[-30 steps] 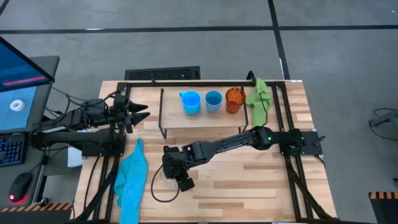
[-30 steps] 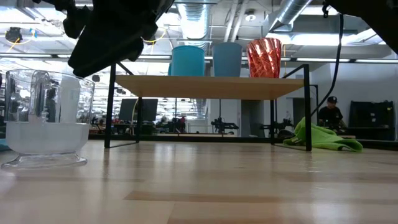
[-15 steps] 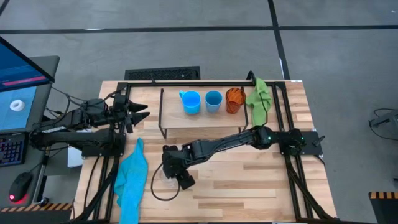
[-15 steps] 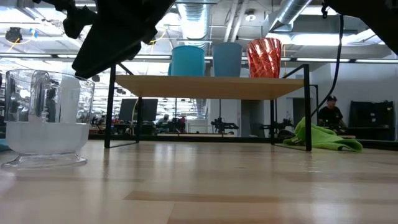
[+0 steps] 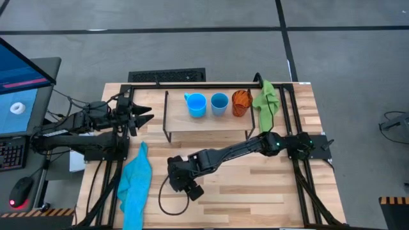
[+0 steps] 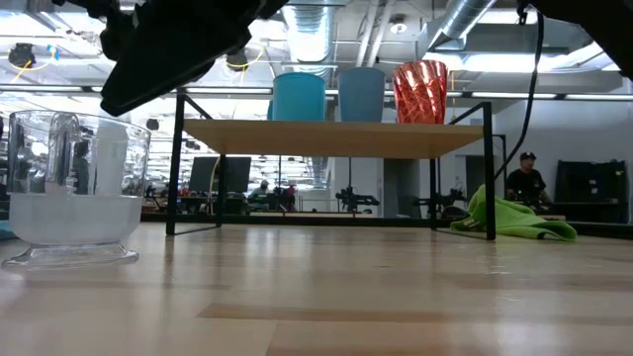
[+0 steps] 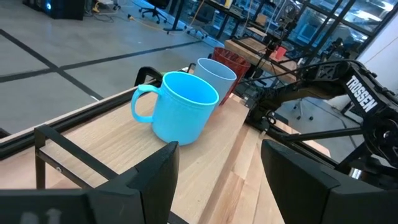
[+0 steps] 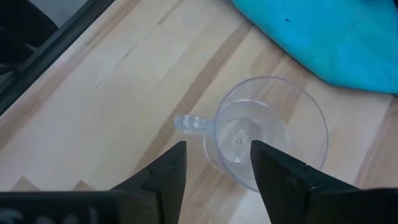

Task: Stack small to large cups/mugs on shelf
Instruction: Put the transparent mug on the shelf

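Right gripper [image 8: 214,171] hangs open just above the glass cup [image 8: 264,127], which stands on the table beside the blue cloth [image 8: 323,37]. It should straddle the wall on the handle side, probably, then close squarely before lifting toward the shelf [image 5: 204,121].

Robotics lab or workshop, open-plan. Exposed silver ducting [image 6: 475,20] and strip lighting are seen overhead in the low view. A grey floor with dark seam lines [image 5: 192,29] is seen around the wooden bench [image 5: 255,185]. A monitor [image 5: 19,83], keyboard [image 5: 9,153] and mouse [image 5: 22,188] are placed at the left edge. Office chairs and more rigs are seen through the left wrist view, and a person [image 6: 524,178] is seated at a far workstation.
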`<state>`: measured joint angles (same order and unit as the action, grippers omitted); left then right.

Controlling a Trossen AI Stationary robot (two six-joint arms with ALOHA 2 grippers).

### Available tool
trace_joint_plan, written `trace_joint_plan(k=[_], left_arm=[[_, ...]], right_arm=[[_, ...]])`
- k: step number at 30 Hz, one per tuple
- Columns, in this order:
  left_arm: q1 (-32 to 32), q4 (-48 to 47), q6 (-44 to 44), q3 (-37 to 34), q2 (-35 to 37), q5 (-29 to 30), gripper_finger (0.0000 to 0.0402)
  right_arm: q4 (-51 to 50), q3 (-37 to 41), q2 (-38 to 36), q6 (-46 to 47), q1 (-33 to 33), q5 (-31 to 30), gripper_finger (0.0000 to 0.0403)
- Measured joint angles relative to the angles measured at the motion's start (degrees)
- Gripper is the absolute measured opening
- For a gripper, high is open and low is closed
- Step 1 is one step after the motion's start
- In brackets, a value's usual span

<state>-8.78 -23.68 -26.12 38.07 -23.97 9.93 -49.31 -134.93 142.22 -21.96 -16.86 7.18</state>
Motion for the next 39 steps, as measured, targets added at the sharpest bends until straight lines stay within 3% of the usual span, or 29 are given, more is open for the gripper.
trace_joint_plan(k=[39], left_arm=[[0.01,0.02,-0.67,0.01,-0.01,1.04,0.0220]], right_arm=[[-0.08,1.21,1.82,0.91,1.22,0.22,0.0172]])
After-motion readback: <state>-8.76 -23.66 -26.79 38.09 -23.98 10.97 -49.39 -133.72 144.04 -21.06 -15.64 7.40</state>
